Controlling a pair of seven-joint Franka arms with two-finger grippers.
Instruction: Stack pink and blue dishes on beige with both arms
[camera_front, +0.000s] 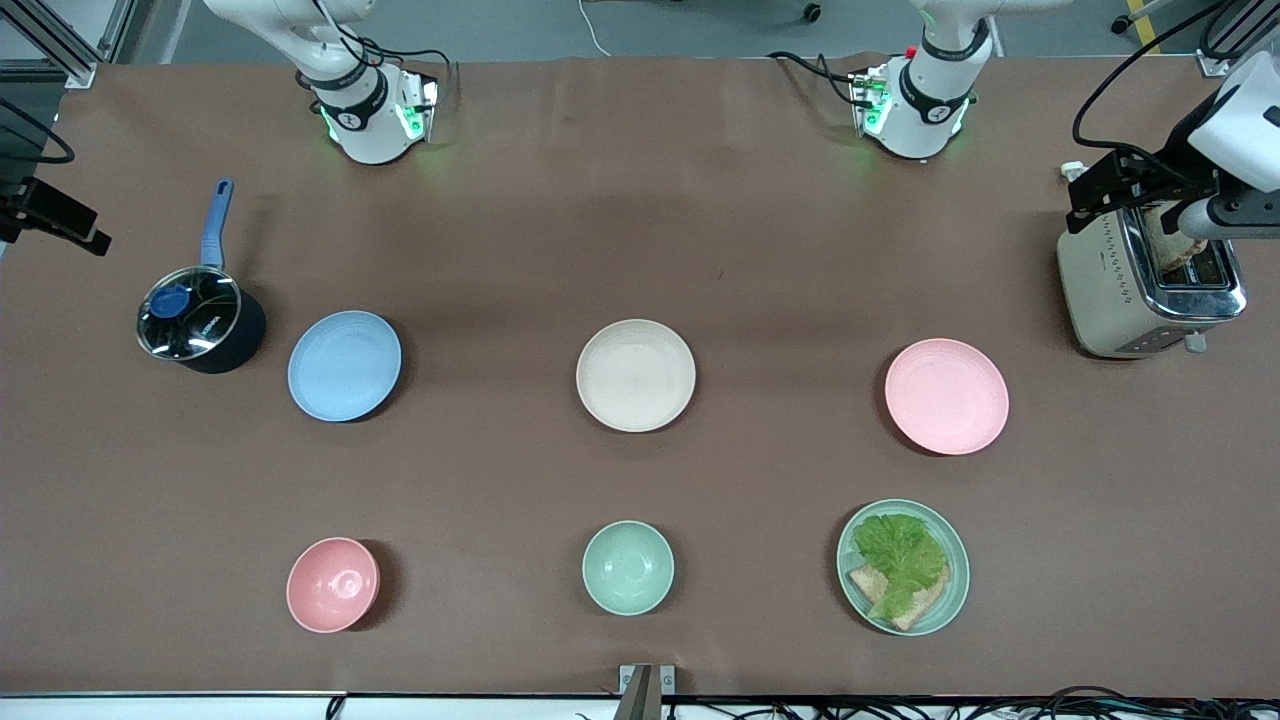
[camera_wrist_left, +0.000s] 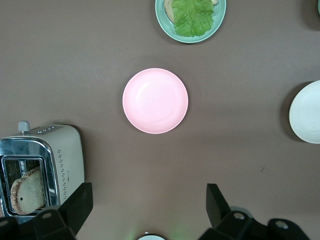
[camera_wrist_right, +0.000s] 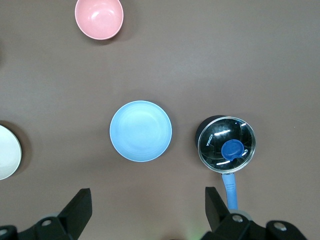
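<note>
- left gripper (camera_wrist_left: 147, 212) is hanging high with its fingers (camera_wrist_left: 80, 202) spread wide and nothing between them. it's sitting over bare table between the pink plate (camera_wrist_left: 155, 100) and the left arm's base.
- right gripper (camera_wrist_right: 147, 212) is doing the same thing: fingers (camera_wrist_right: 79, 204) spread wide, holding nothing, hovering over the table between the blue plate (camera_wrist_right: 140, 131) and the right arm's base.
- both arms are just waiting up there, neither one touching any dish.
- pink plate is lying flat toward the left arm's end of the table, near the toaster (camera_front: 1150, 285), which has a slice of bread (camera_wrist_left: 27, 191) sticking out of its slot.
- blue plate is lying flat toward the right arm's end, just beside the dark pot (camera_front: 200, 320) with the glass lid and blue handle.
- beige plate (camera_front: 636, 375) is sitting in the middle of the table between those two, well apart from both and with nothing on it.
- closer to the front camera there's a row of three more: a pink bowl (camera_front: 332, 584), a pale green bowl (camera_front: 628, 567) and a green plate (camera_front: 903, 566) carrying lettuce and bread.
- table (camera_front: 640, 220) is covered in brown.
</note>
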